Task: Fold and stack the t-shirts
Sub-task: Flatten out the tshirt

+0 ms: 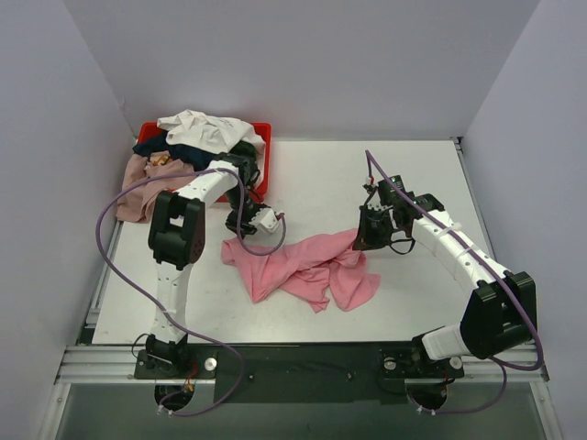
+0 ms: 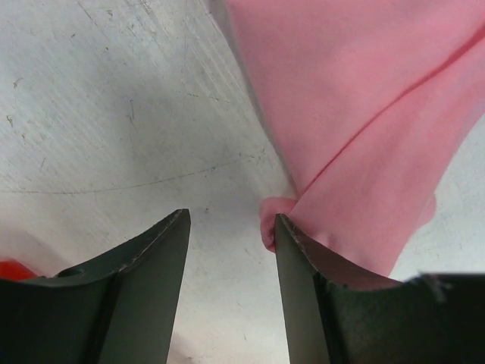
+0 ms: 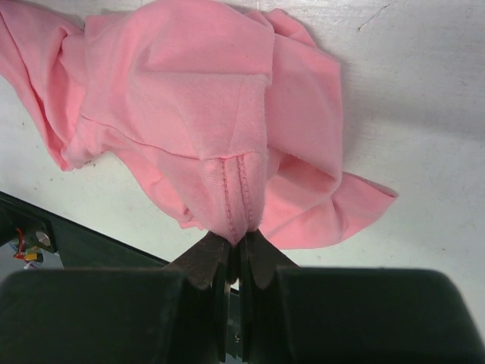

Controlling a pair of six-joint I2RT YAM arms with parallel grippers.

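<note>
Close view from the right gripper [image 3: 236, 241], whose dark jaws are pressed together on a fold of a bright pink t-shirt [image 3: 189, 114]. A double line of stitching runs down the pinched fold into the jaws. The rest of the shirt lies crumpled beyond, spread over a white, lightly scratched surface [image 3: 413, 91]. At lower left, a dark frame [image 3: 83, 243] edges the surface, with small red and yellow wires [image 3: 26, 246] beside it.

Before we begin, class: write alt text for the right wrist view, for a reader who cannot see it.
The right arm's fingers are shut on a stitched seam of a pink shirt, the cloth tapering into their grip. The rest of the shirt lies crumpled on a white table, whose dark edge shows at lower left.
</note>
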